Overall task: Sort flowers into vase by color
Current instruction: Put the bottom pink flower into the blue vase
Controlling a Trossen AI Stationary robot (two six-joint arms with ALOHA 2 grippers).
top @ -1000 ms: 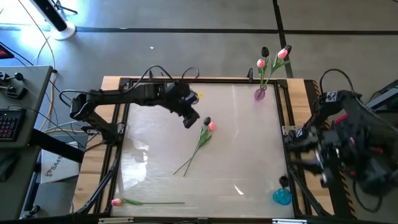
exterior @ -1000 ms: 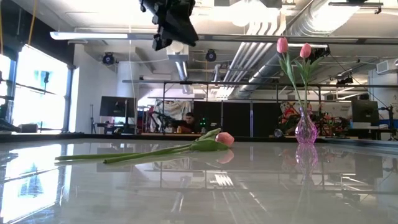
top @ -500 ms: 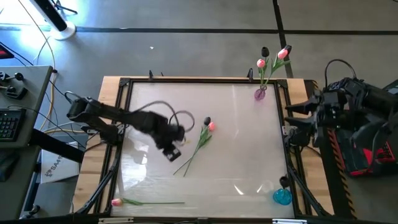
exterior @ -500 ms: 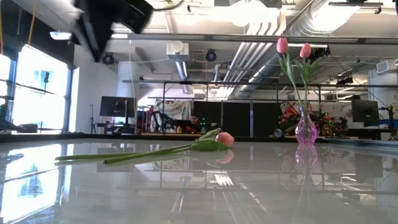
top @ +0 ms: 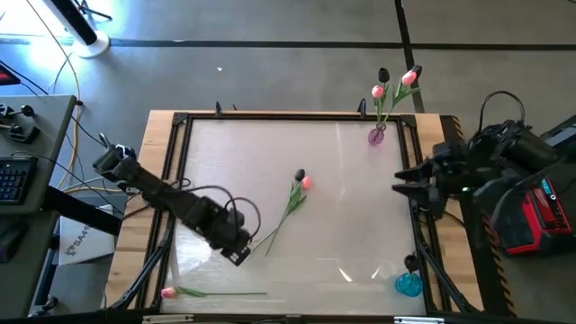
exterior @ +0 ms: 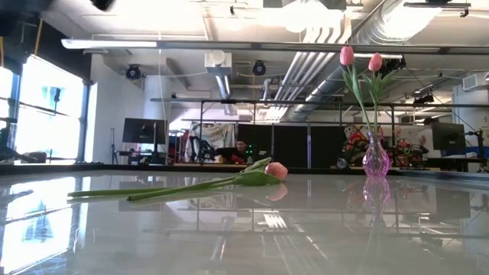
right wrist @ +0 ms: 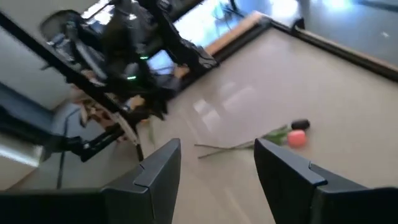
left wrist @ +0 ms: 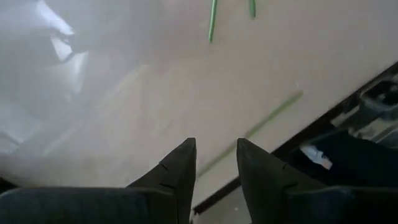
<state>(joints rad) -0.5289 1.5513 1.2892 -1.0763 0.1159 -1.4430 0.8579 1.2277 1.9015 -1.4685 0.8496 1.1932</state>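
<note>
Flowers (top: 290,203) lie just beyond left gripper's (top: 238,256) parted fingers (left wrist: 176,169).

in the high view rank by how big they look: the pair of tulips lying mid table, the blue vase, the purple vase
1. Pair of tulips lying mid-table, by far the longest.
2. Blue vase at the near right corner.
3. Purple vase at the far edge; its own body looks slightly smaller, though the two vases are close.

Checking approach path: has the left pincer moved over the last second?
Yes. In the high view the left pincer has swung from beside the flower heads at table centre toward the near-left, now past the stem ends.
</note>
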